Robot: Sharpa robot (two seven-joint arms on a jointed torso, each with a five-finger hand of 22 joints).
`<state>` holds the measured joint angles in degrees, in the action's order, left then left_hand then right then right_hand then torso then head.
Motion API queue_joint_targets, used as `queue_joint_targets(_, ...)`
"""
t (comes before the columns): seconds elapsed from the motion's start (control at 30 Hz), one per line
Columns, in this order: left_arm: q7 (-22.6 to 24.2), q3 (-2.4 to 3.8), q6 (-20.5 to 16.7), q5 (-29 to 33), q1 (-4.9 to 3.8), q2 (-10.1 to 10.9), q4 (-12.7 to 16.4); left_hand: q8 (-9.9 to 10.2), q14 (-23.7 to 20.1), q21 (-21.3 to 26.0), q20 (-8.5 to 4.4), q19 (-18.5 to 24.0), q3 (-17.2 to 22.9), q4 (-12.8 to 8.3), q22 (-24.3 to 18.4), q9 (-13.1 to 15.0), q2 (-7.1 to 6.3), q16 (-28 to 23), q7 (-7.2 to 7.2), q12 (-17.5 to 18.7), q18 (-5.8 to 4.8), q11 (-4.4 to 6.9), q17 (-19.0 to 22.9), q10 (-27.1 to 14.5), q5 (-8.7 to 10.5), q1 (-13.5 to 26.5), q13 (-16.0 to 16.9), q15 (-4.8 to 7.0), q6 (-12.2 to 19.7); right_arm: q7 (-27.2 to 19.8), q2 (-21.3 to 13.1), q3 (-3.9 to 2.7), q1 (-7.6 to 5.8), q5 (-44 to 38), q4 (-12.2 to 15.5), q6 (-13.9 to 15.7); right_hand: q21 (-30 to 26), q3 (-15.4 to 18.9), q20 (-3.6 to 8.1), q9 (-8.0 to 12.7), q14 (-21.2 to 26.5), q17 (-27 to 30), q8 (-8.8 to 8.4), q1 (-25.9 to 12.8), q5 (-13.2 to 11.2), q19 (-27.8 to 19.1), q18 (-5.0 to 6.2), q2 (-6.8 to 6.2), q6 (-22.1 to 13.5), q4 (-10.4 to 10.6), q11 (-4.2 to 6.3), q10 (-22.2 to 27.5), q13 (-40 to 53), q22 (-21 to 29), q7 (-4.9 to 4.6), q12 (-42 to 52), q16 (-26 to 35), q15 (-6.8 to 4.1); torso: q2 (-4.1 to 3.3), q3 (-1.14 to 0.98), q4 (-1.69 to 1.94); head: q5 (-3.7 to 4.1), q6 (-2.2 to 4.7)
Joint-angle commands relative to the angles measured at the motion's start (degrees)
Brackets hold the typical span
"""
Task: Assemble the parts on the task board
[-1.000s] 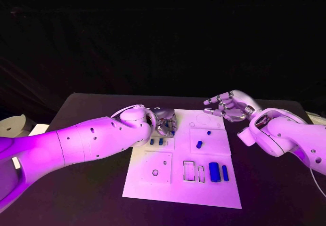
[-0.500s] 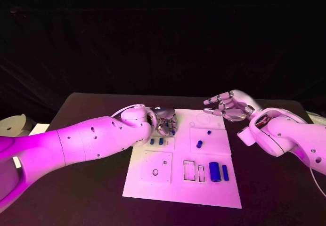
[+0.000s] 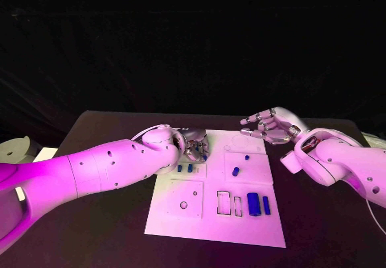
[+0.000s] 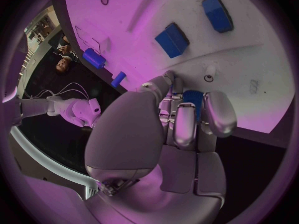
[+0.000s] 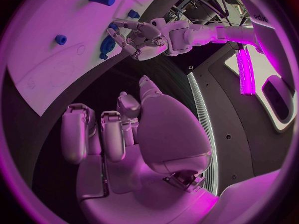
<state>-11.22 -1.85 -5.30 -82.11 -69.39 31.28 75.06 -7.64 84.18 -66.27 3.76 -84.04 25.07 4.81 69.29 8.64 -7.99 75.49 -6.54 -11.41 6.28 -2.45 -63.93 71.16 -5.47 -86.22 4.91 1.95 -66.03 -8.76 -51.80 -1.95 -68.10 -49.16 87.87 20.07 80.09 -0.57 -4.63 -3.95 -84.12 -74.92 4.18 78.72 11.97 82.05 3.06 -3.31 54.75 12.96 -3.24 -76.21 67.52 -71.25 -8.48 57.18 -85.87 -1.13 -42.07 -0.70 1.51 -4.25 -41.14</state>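
The left hand's fingers (image 4: 187, 119) are curled down at the far left corner of the task board (image 3: 201, 223), and in the left wrist view I see a blue part (image 4: 192, 100) between them, so I read that hand (image 3: 193, 143) as grasping it. From the head view I can make out only a bit of that part; the fingers hide the rest.

The right hand (image 3: 272, 126) hovers above the tabletop (image 3: 105, 128) just past the board's far right corner, fingers (image 5: 112, 132) bent and apart, holding nothing; its own wrist view shows bare palm and no piece in it.

Largest first: the black tabletop carries the white task board, lying lengthwise from near to far in the middle. On its near right part a thick blue cylinder (image 3: 253, 203) lies beside a thinner blue bar (image 3: 266, 205), with two empty rectangular slots (image 3: 229, 202) just to their left. Mid-board lies a short blue peg (image 3: 236, 171), and a tiny blue piece (image 3: 247, 157) lies farther off. Two small blue blocks (image 3: 185, 167) sit just near of the left hand; the left wrist view shows them plainly as squarish.
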Motion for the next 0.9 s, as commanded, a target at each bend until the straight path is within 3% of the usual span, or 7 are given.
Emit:
queue_joint_targets(0.03,0.3,-0.04,-1.0,3.0,0.28,0.4,0.6,0.0,1.5,-0.3,-0.38,-0.5,0.3,-0.1,0.0,0.1,-0.17,-0.3,0.06,0.4,-1.14,0.07,0.2,0.5,-0.28,0.6,0.0,0.38,-0.4,-0.6,0.1,0.0,0.05,-0.1,0.0,-0.8,-0.3,0.3,-0.14,-0.1,-4.5,-9.6,0.28,-0.1,0.4,-0.2,0.86,0.49,0.2,0.1,0.02,0.3,0.0,0.0,0.12,0.0,0.3,-0.02,0.02,0.02,0.04,0.08,0.12)
queue_joint_targets(0.23,0.8,0.51,-2.9,5.6,0.3,1.9,2.5,0.3,1.5,-0.4,-0.36,-0.5,0.6,-0.5,0.2,-0.1,-0.34,-0.2,-0.08,1.0,-1.16,-0.05,0.4,0.5,-0.31,0.9,-0.1,0.31,-0.3,-0.6,0.1,0.0,0.08,-0.1,-0.1,-0.8,-0.3,0.3,-0.13,-0.1,-4.5,-9.6,0.3,-0.1,0.4,-0.2,0.84,0.58,0.2,0.0,0.03,0.2,0.0,-0.1,0.13,0.1,0.3,-0.03,0.07,0.0,0.09,0.14,0.28)
queue_joint_targets(0.63,0.1,2.89,-4.0,11.0,0.04,6.5,6.9,1.1,1.5,-0.4,-0.19,-0.4,1.0,-0.8,0.3,-0.5,-0.95,-0.2,-0.34,2.2,-1.16,-0.36,0.9,0.5,-0.24,2.2,-0.2,0.06,-0.1,-0.6,0.3,0.0,0.34,0.1,-0.5,-0.9,-0.3,0.3,-0.13,-0.1,-4.5,-9.6,0.3,-0.1,0.4,-0.2,0.84,0.58,0.2,0.0,0.03,0.2,0.0,-0.1,0.13,0.1,0.3,-0.03,0.03,-0.02,0.16,-0.07,0.55)
queue_joint_targets(0.9,-1.0,3.23,-2.6,12.1,-0.06,9.0,7.6,1.1,1.5,-0.6,-0.17,-0.5,1.0,-0.8,0.5,-0.5,-1.05,-0.2,-0.34,2.4,-1.2,-0.36,0.9,0.6,-0.22,2.4,-0.3,0.05,-0.1,-0.6,0.3,0.01,0.53,0.1,-0.5,-0.9,-0.3,0.3,-0.13,-0.1,-4.5,-9.6,0.3,-0.1,0.4,-0.2,0.84,0.58,0.2,0.0,0.03,0.2,0.0,-0.1,0.13,0.1,0.3,-0.03,-0.01,0.01,0.1,-0.33,0.54)
